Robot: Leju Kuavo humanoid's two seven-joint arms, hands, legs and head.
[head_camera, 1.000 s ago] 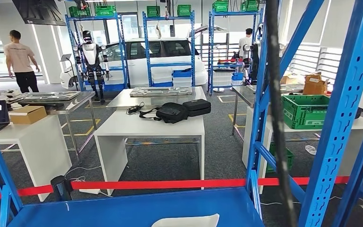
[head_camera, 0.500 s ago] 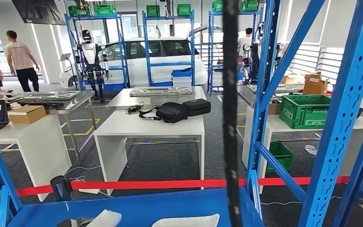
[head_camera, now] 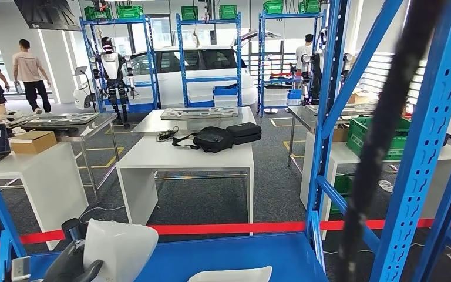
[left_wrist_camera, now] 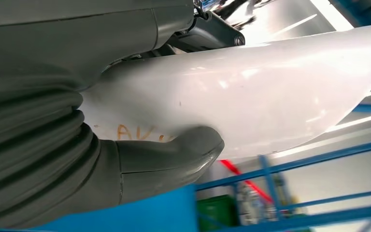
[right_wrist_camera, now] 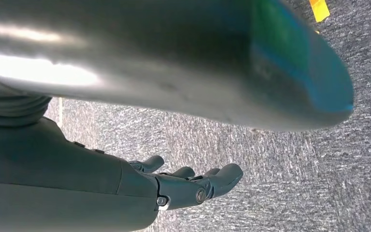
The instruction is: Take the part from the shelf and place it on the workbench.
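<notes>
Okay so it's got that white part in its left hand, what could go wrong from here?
The left hand grips only one end of the glossy white part, so it may slip or twist. The blue shelf uprights stand close and could snag it while turning. A dark cable hangs across the head view, hiding a strip at the right.

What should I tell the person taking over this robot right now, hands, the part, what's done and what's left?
Left hand: grips the white part, thumb pressed against its glossy face; the head view shows the part raised above the blue shelf.
Right hand: holds nothing, fingers loosely apart, hanging over grey carpet.
A second white piece lies on the shelf near its front edge.
Done: the part is picked up.
Left: carry it clear of the shelf frame and set it on a workbench; the white table lies ahead beyond the red tape.
</notes>
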